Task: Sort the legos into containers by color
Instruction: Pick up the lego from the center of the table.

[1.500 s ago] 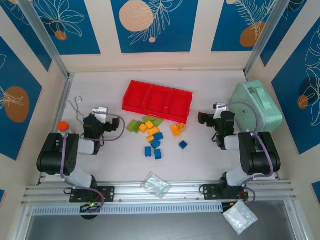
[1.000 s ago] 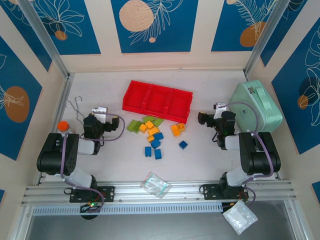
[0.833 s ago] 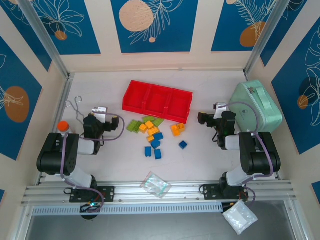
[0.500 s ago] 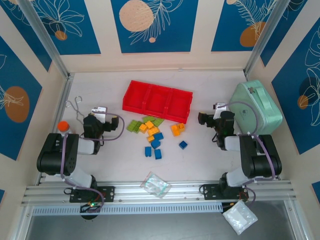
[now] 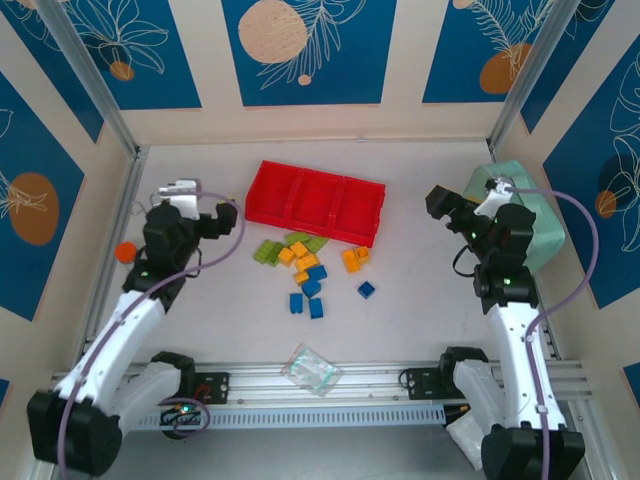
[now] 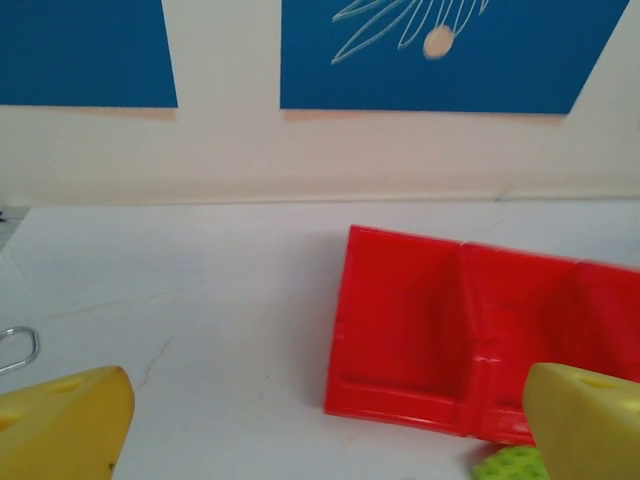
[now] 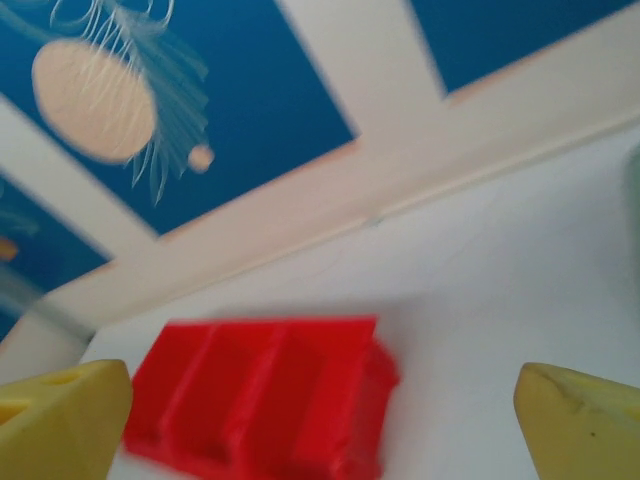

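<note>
Both arms have lifted and reached forward from their folded rest. On the white table (image 5: 420, 300), a mint-green case (image 5: 530, 225) sits at the right, partly behind the right arm. A long red tray (image 5: 320, 205) of three compartments lies mid-table. The left claw (image 5: 226, 214) hangs near its left end and the right claw (image 5: 438, 198) beyond its right end, both with fingers spread wide, gripping nothing. The legos (image 5: 305, 265), green, orange and blue, lie loose just in front of the tray.
</note>
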